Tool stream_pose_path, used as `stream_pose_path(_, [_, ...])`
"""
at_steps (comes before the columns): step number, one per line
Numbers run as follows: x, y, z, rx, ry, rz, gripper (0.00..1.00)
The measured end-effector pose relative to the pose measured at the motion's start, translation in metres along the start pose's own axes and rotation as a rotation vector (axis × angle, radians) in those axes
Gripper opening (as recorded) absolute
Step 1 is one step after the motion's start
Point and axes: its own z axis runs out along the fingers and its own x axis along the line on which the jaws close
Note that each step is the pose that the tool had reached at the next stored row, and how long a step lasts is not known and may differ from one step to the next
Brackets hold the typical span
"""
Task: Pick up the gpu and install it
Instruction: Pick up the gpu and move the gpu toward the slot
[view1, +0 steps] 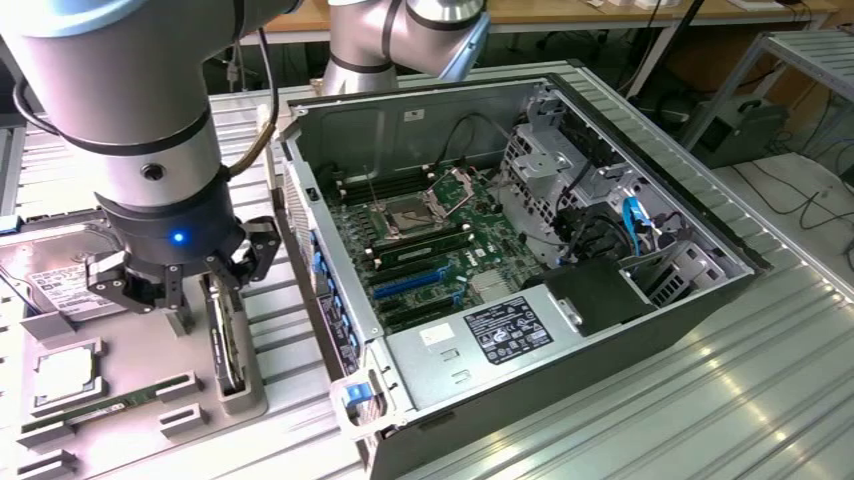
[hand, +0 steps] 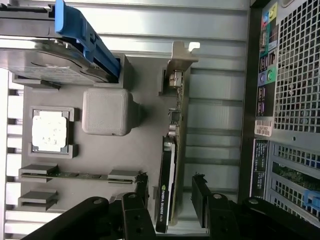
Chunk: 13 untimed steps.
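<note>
The gpu (view1: 224, 348) stands on its long edge in a slot of the grey holder tray (view1: 134, 350), to the exterior view's left of the open computer case (view1: 694, 235). In the wrist view the gpu (hand: 172, 145) shows its black fan side, green board edge and silver end bracket (hand: 178, 65). My gripper (view1: 200, 300) hangs low over the card. The gripper (hand: 171, 192) is open, and its black fingers (hand: 141, 190) straddle one end of the card with a small gap on each side. Nothing is held.
The tray also holds a hard drive (hand: 45, 60) in a blue carrier, a CPU (hand: 49, 130), a RAM stick (hand: 75, 175) and a grey block (hand: 105, 111). Inside the case lies the motherboard with blue slots (view1: 407, 285). The case's rear panel (hand: 290, 100) stands close beside the tray.
</note>
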Motion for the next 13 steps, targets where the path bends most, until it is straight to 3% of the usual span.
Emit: stream_pose_path(13, [0.000, -0.0010, 0.0216, 0.0001, 0.0001, 0.000, 0.48])
